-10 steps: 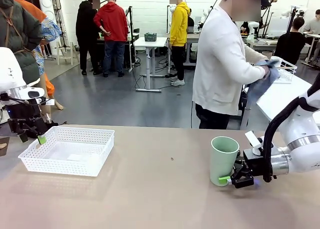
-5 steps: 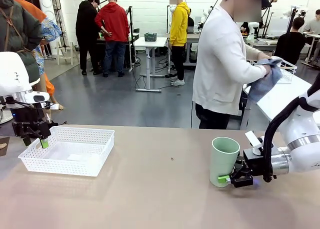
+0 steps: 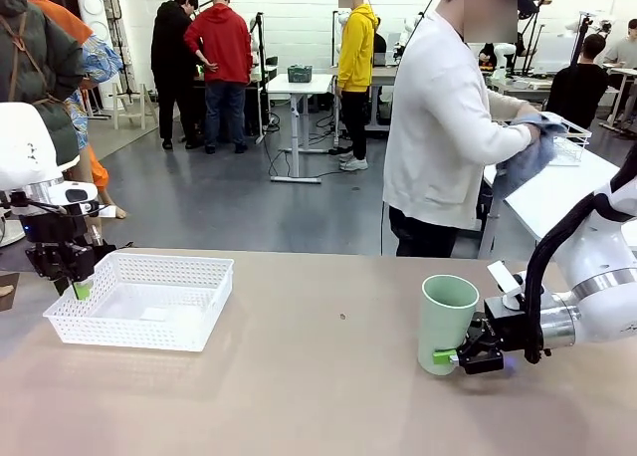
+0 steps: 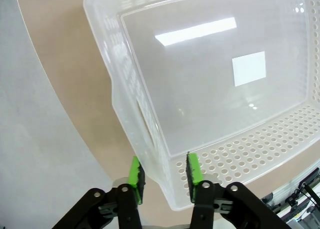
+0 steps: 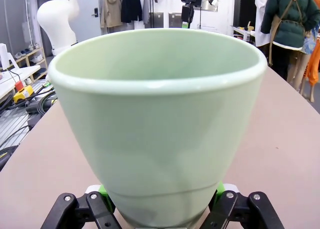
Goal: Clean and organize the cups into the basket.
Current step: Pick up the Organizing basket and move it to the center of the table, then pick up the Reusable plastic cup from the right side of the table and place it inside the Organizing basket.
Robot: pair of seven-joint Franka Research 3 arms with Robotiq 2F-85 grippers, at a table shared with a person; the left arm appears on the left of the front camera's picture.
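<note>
Jaws: my left gripper (image 4: 162, 171) clamps the white lattice plastic basket (image 4: 127, 84) wall, right gripper (image 5: 162, 195) hugs the pale mint green tapered cup (image 5: 160, 114) low, so I'd lift slow, level.

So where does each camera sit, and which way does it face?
Front: between the arms, facing the person across the table; left hand and right hand show.
Left wrist: on that arm, looking down its fingers astride the basket wall.
Right wrist: on that arm, looking past its fingers at the mint cup.
Front also shows basket and cup.
</note>
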